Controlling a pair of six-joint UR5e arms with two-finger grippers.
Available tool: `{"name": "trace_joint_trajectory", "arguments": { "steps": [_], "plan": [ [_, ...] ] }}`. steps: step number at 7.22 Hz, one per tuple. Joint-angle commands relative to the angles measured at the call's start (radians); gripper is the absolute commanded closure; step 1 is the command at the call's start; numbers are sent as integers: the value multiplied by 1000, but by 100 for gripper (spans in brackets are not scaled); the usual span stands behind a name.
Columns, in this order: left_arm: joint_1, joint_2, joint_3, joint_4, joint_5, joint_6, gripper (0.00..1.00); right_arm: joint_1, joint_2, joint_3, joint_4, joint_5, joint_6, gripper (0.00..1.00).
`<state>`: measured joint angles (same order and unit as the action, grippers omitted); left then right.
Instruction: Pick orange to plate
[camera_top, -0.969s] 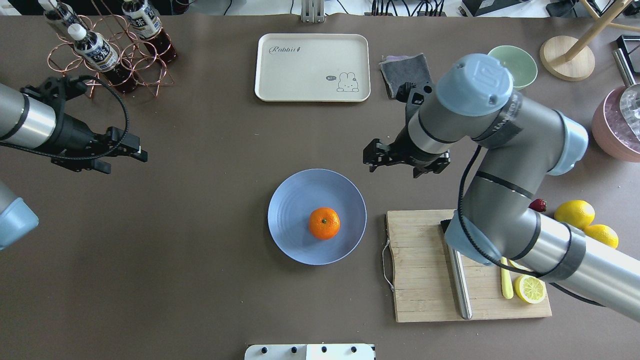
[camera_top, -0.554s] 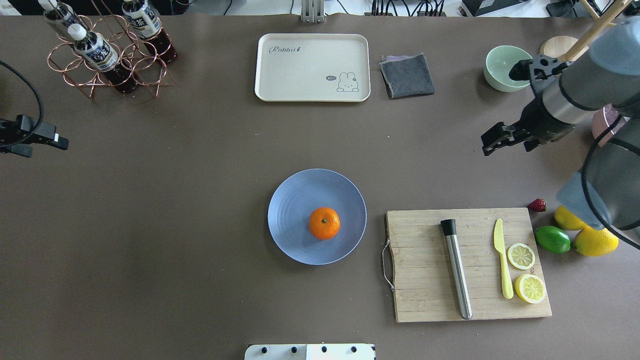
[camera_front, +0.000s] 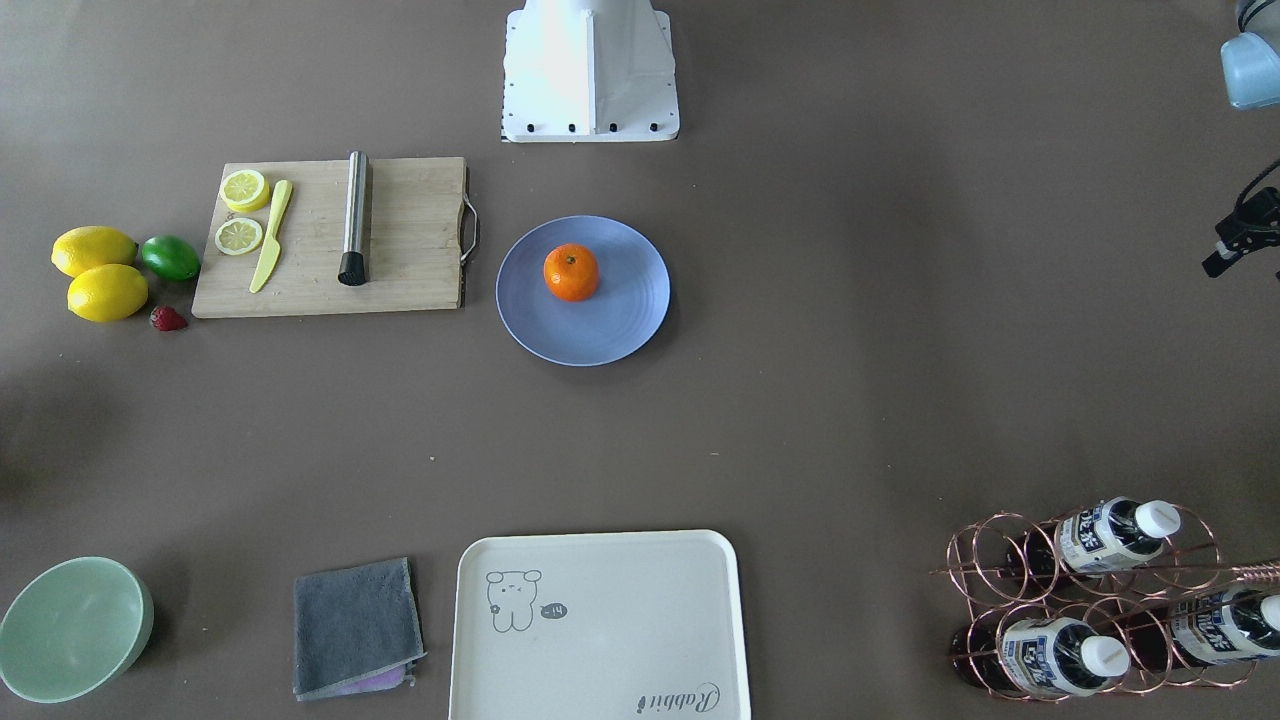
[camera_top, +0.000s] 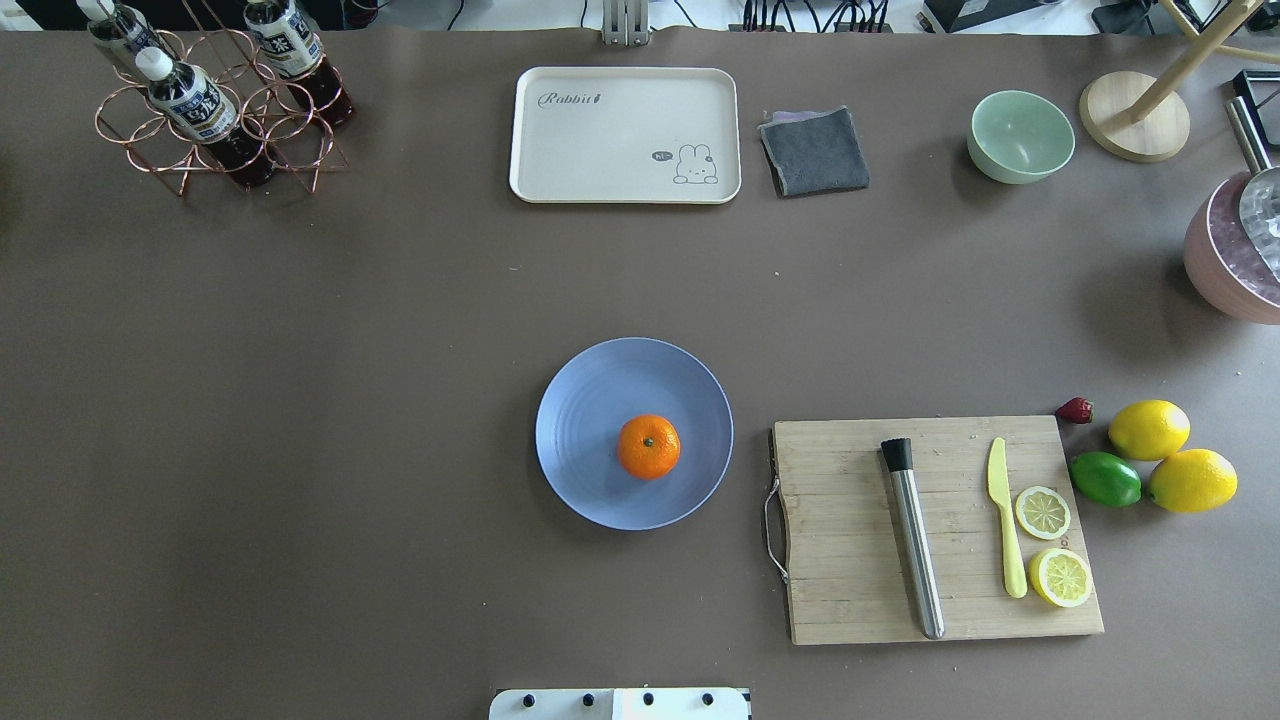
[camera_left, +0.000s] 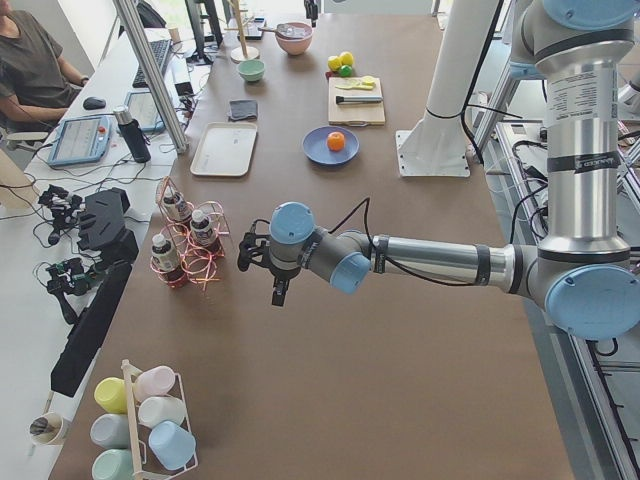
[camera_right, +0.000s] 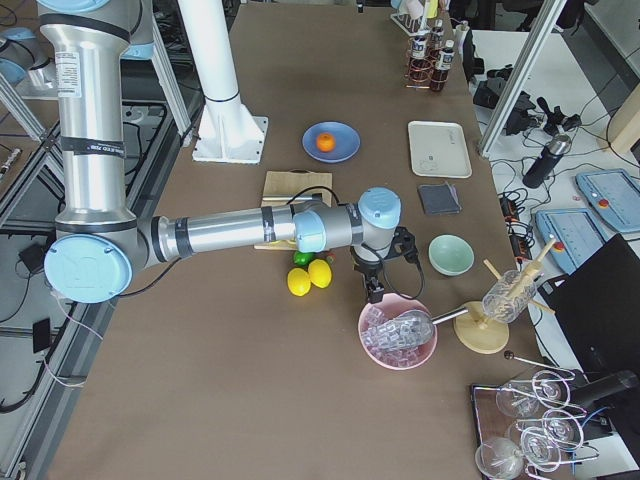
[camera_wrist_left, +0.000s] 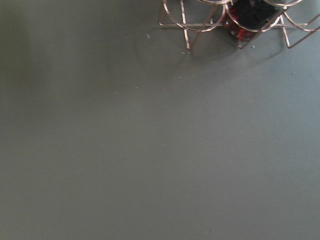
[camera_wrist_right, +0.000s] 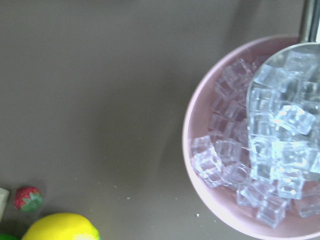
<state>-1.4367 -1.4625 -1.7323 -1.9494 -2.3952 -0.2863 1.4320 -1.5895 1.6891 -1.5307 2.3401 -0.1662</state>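
Resting a little off the middle of the plate (camera_front: 600, 335), the orange (camera_front: 571, 272) sits at the centre of the front-facing view. It touches nothing but the blue surface, and the cutting board (camera_front: 400, 240) lies just to the plate's left.

From overhead, the fruit shows its stem dimple upward, and no arm enters the frame.

In the left side view, the left claw (camera_left: 277, 295) hangs over bare bench (camera_left: 400, 390) near the bottle rack (camera_left: 190, 250). It is well apart from the plate in the upper middle. Its jaws are parted.

In the right side view, the right claw (camera_right: 372, 290) points down just beside the pink ice bowl (camera_right: 398, 335), far from the plate. Its jaws are parted too.

The left wrist view holds only bench and rack feet. The right wrist view shows ice, a strawberry (camera_wrist_right: 28, 198) and a lemon's edge.

The orange is probably light and firm, with a matte skin that gives some grip. Being round, it may roll. If a hold were needed, it would best go across the widest middle, from above and gently. With the fruit on the plate, the task looks done.
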Motion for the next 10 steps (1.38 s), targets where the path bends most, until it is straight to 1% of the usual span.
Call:
{"name": "trace_joint_trajectory", "arguments": {
  "steps": [1,6,10],
  "plan": [
    [-51,-13,-51,194,8,111,3,54,-30,-42,3,13,-84,0],
    [-56,-6,-66,204,14,110,3,56,-32,-42,3,11,-76,0],
    [-57,10,-69,196,1,113,3,56,-27,-43,3,11,-70,0]
  ]
}}
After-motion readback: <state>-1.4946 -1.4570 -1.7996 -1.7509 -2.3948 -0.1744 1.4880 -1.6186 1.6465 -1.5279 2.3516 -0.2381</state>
